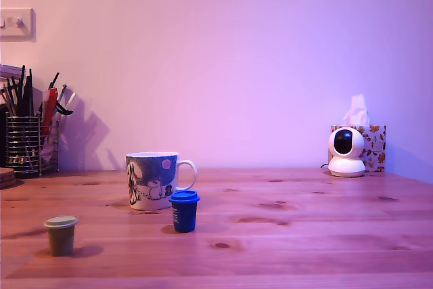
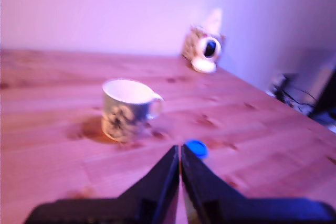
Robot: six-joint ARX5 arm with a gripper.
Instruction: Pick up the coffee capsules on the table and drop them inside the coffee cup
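— What's on the bench [image 1: 325, 235] right now?

— In the exterior view, a white coffee cup [image 1: 152, 179] with a dark cartoon print and a pink dot stands upright on the reddish wood, its loop handle pointing to the exterior view's right. Just in front of it, near the handle side, sits the dark blue capsule [image 1: 183, 210], wide rim up. The two look very close, but I can't tell whether they touch.

— And the other capsule?

— The olive-green capsule [image 1: 61, 235] stands nearer the camera and well off to the exterior view's left, apart from both the cup and the blue one. It is also rim up.

— Where is the pincer?

— It doesn't appear in the exterior view. In the wrist view, which is blurred, the pincer [image 2: 180, 153] shows as two dark fingers [image 2: 157, 179] pressed together at their tips, with only a thin seam between them. It has hold of nothing. The blue capsule's rim peeks out just past the tips, and the cup stands farther on, its inside looking empty.

— Anything else around?

— At the back, on the exterior view's left, a wire-mesh pen holder [image 1: 24, 143] full of pens. On the right, a small white dome camera [image 1: 346, 152] stands in front of a patterned tissue box [image 1: 373, 145]. A light switch [image 1: 15, 24] sits on the wall, upper left.
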